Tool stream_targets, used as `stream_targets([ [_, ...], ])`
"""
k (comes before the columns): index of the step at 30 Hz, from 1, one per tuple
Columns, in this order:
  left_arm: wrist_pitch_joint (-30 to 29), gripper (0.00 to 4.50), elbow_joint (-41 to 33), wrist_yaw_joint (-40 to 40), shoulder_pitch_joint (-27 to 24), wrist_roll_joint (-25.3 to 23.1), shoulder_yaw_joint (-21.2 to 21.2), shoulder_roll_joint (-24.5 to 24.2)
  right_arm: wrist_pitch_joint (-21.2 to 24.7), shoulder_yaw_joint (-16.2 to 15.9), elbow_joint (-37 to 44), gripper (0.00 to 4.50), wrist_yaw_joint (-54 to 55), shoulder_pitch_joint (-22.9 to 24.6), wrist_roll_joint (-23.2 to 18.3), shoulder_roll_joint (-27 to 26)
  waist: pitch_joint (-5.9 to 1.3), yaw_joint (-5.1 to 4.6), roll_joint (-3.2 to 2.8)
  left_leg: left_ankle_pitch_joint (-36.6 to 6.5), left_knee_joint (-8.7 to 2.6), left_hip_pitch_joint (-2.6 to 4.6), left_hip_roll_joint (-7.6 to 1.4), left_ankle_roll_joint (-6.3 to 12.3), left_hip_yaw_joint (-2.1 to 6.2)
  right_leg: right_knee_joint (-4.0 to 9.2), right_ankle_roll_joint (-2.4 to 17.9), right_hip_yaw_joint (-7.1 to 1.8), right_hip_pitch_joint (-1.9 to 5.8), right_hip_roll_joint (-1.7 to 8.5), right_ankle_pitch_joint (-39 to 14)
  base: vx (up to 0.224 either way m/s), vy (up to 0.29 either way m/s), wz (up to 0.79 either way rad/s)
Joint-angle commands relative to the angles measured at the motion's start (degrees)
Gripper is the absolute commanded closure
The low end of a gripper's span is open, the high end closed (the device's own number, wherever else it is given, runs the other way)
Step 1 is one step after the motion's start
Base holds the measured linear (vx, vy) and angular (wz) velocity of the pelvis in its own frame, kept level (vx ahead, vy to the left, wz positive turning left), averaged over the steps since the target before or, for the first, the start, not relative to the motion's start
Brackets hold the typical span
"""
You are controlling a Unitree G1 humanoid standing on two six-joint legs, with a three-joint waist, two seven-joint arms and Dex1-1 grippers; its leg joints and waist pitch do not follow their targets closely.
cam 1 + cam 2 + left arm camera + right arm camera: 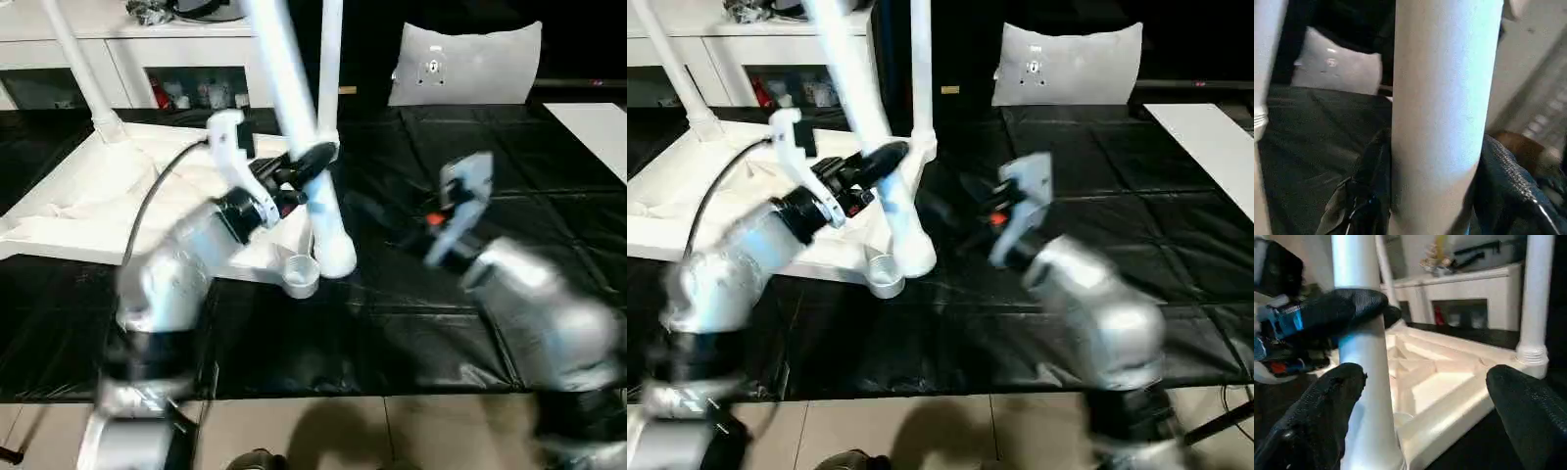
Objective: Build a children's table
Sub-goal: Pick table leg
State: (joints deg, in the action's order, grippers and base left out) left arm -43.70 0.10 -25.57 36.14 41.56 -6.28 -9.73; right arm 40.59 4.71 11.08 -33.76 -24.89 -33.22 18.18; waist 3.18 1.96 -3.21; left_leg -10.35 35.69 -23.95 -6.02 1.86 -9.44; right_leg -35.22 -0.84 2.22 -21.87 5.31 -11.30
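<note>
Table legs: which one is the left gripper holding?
The near-corner leg, leaning, its foot beside the empty socket; left gripper clamps it. The two others stand screwed in.

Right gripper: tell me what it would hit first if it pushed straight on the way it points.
Probably the white table leg held by the left gripper. The open right gripper points at the upturned tabletop; that leg stands nearest, just off centre, though depth is unclear.

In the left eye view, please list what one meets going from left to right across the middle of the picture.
table top → left gripper closed on a table leg → black mat → right gripper, open and apart from the leg.
</note>
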Motion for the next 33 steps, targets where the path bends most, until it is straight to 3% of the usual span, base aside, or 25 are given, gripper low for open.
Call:
stream_targets([
  [1, -1.4, 2.62, 0.15, -2.89, 1.35, 1.18, 0.62, -1.13, 2.98, -0.03, 0.4, 0.07, -2.68, -0.51, -2.11, 1.08, -3.95, 0.22, 0.65, -13.8, -5.06, 2.27, -5.71, -1.44, 2.35, 3.54, 13.4, -2.04, 1.69, 3.73, -8.36, 0.0, 0.0, 0.0],
  [3, -2.79, 2.62, -0.08, -6.27, 2.05, 2.12, 1.45, -2.4, 5.47, -1.21, 0.91, 0.07, -6.37, -0.75, -3.54, 3.6, -4.06, 0.23, 1.03, -12.25, -5.01, 2.2, -5.78, -0.84, 2.28, 3.42, 13.86, -2.01, 1.85, 3.7, -6.74, 0.0, 0.0, 0.0],
  [4, -3.87, 2.62, -0.11, -8.7, 2.65, 3.16, 1.96, -3.26, 7.01, -2.23, 1.31, 0.07, -8.71, -0.77, -4.8, 5.38, -4.17, 0.49, 0.7, -11.44, -4.85, 2.28, -5.76, -0.38, 2.3, 3.19, 14.26, -1.95, 2.02, 3.84, -6.06, 0.0, 0.0, 0.0],
  [6, -4.7, 2.62, 0.15, -10.62, 3.27, 4.13, 2.35, -3.84, 8.08, -2.84, 1.29, 0.07, -10.05, -0.88, -5.8, 6.35, -4.1, 0.54, 0.71, -11.1, -4.82, 2.37, -5.73, 0.02, 2.16, 3.21, 14.66, -1.96, 1.84, 3.7, -5.9, 0.0, 0.0, 0.0],
  [14, -7.64, 2.62, -0.43, -20.48, 4.77, 7.86, 4.45, -5.86, 10.5, -4.9, 1.12, 0.07, -14.25, -1.54, -7.77, 8.08, -3.89, 0.8, 0.87, -13.37, -4.93, 2.41, -5.83, -1.16, 2.02, 3.45, 14.98, -2.12, 1.64, 3.97, -9.87, 0.0, 0.0, 0.0],
  [19, -9.16, 2.62, -1.74, -29.21, 5.37, 9.76, 7.32, -8.14, 13.52, -5.77, 1.38, 0.43, -18.39, -2.63, -10.88, 9.76, -3.95, 0.85, 0.97, -13.71, -4.99, 2.53, -5.86, -1.38, 2.06, 3.39, 14.8, -2.1, 1.59, 3.84, -10.73, 0.0, 0.0, 0.0],
  [23, -9.11, 2.62, -1.21, -30.54, 5.92, 10.02, 7.53, -8.0, 15.22, -5.99, 1.44, 0.75, -20.3, -2.92, -12.45, 10.49, -3.88, 0.85, 0.93, -13.53, -4.98, 2.41, -5.9, -1.56, 2.0, 3.34, 15.3, -2.15, 1.66, 4.01, -10.04, 0.0, 0.0, 0.0],
  [24, -9.12, 2.62, -1.12, -30.74, 6.07, 10.09, 7.51, -7.94, 15.51, -6.44, 1.58, 1.02, -20.88, -2.99, -12.58, 10.8, -3.96, 0.91, 0.89, -13.28, -4.91, 2.46, -5.9, -1.6, 1.98, 3.31, 15.42, -2.15, 1.68, 4.05, -9.76, 0.0, 0.0, 0.0],
  [26, -9.16, 2.62, -0.83, -31.2, 6.36, 10.2, 7.44, -7.74, 15.75, -7.05, 1.64, 1.02, -21.68, -3.15, -12.69, 11.24, -3.96, 1.04, 0.92, -12.9, -4.88, 2.45, -5.92, -1.51, 1.94, 3.3, 15.55, -2.16, 1.69, 4.08, -9.59, 0.0, 0.0, 0.0],
  [33, -8.88, 2.62, 0.71, -34.3, 7.39, 9.71, 8.11, -8.12, 15.89, -8.05, 1.32, 1.68, -23.24, -4.51, -13.57, 11.35, -3.97, 1.24, 0.86, -13.13, -4.88, 2.51, -5.92, -1.64, 1.95, 3.3, 15.72, -2.16, 1.63, 4.04, -10.06, 0.0, 0.0, 0.0],
])
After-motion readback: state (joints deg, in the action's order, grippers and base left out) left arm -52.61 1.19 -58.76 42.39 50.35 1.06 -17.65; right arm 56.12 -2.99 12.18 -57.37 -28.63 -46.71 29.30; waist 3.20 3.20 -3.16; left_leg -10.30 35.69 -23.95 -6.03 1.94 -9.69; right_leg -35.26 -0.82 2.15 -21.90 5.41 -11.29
